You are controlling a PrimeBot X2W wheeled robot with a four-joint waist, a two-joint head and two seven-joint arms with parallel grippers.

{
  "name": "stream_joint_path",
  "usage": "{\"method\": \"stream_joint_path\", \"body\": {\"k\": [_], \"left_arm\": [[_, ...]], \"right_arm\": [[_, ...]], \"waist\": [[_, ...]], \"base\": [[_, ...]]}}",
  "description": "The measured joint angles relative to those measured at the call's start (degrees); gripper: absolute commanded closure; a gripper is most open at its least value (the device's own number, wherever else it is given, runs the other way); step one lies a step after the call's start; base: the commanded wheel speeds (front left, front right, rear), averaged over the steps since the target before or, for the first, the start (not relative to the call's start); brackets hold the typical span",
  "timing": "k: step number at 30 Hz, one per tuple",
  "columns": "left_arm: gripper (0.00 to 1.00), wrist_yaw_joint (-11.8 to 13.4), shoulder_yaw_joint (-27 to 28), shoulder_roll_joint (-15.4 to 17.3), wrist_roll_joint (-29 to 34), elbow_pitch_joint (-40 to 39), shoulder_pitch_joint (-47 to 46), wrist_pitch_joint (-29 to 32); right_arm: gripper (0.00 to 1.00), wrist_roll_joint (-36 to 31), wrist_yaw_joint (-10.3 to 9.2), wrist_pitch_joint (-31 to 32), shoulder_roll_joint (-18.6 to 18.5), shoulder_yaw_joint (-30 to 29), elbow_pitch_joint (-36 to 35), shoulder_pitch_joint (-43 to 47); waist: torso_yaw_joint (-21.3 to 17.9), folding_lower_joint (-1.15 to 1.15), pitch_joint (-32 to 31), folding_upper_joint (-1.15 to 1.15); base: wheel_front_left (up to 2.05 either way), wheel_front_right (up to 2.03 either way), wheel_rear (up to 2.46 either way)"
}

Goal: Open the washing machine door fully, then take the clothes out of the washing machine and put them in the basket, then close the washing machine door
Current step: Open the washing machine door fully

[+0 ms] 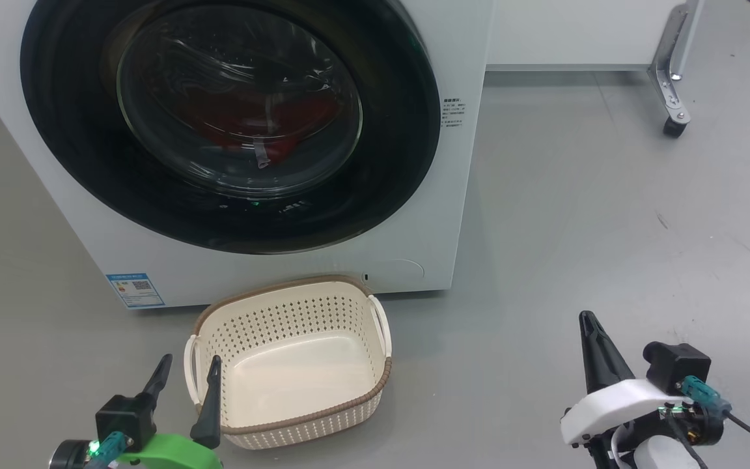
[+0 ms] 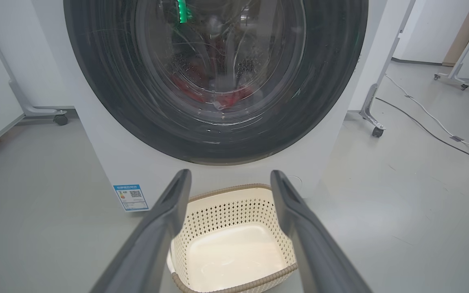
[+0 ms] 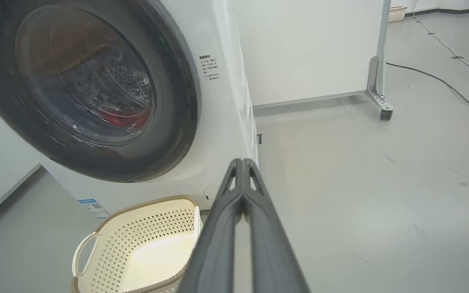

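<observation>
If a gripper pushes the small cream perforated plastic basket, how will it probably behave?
The cream perforated plastic basket looks empty and thin-walled, so probably light; it would likely slide on the smooth grey floor. Its wide flat bottom suggests it would not tip easily.

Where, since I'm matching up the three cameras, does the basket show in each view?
Head view: basket bottom centre, just in front of the washer.
Left wrist view: basket bottom centre, between the fingers of the open left gripper.
Right wrist view: basket lower left, beside the shut right gripper.
Shared landmark: the blue label low on the washer's front.
</observation>
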Motion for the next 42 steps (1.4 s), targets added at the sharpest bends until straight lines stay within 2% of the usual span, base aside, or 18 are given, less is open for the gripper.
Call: {"method": "stream_joint_path", "body": {"k": [4,12,18,20,21,24,26,32,42], "left_arm": [[0.00,0.00,0.26,-0.08,0.00,-0.01,-0.03,0.00],[0.00,0.00,0.40,-0.18,0.08,-0.93,-0.25,0.00],[0.00,0.00,0.42,-0.55,0.40,-2.02,-1.99,0.00],[0.00,0.00,0.44,-0.73,0.52,-2.47,-2.61,-0.01],[0.00,0.00,0.44,-0.73,0.52,-2.47,-2.61,-0.01],[0.00,0.00,0.45,-0.86,0.55,-3.21,-3.62,-0.01],[0.00,0.00,0.44,-0.97,0.88,-3.57,-4.31,-0.01],[0.00,-0.05,0.41,-1.24,1.12,-4.55,-6.71,-0.01],[0.00,-0.55,0.91,-1.64,1.48,-6.35,-11.26,-0.02]], "right_arm": [[1.00,5.28,1.40,0.00,1.45,-2.19,0.15,0.01],[1.00,20.43,3.77,0.11,2.47,-6.20,0.90,-0.65],[1.00,35.12,4.27,3.07,2.40,-9.12,0.71,-4.94],[1.00,41.44,4.27,4.41,2.31,-9.17,0.22,-6.72],[1.00,41.44,4.27,4.41,2.31,-9.17,0.22,-6.72],[1.00,51.04,4.28,6.93,2.29,-9.48,-0.48,-11.12],[1.00,55.02,4.28,8.04,2.24,-9.98,-0.68,-13.18],[1.00,61.95,4.28,11.18,2.05,-11.81,-0.85,-19.59],[1.00,63.16,4.26,18.13,1.74,-11.83,1.13,-30.78]], "waist": [[0.09,0.00,0.19,0.00],[0.30,0.00,1.61,0.00],[0.63,0.00,3.89,0.00],[0.80,0.00,4.77,0.00],[0.80,0.00,4.77,0.00],[1.19,0.00,6.76,0.00],[1.42,0.00,7.79,0.00],[2.21,0.00,11.13,0.00],[3.60,0.00,17.18,0.00]], "base": [[0.00,0.00,0.00],[0.00,0.00,0.00],[0.00,0.00,0.00],[0.00,0.00,0.00],[0.00,0.00,0.00],[0.00,0.00,0.00],[0.00,0.00,0.00],[0.00,0.00,0.00],[0.00,0.00,0.00]]}}
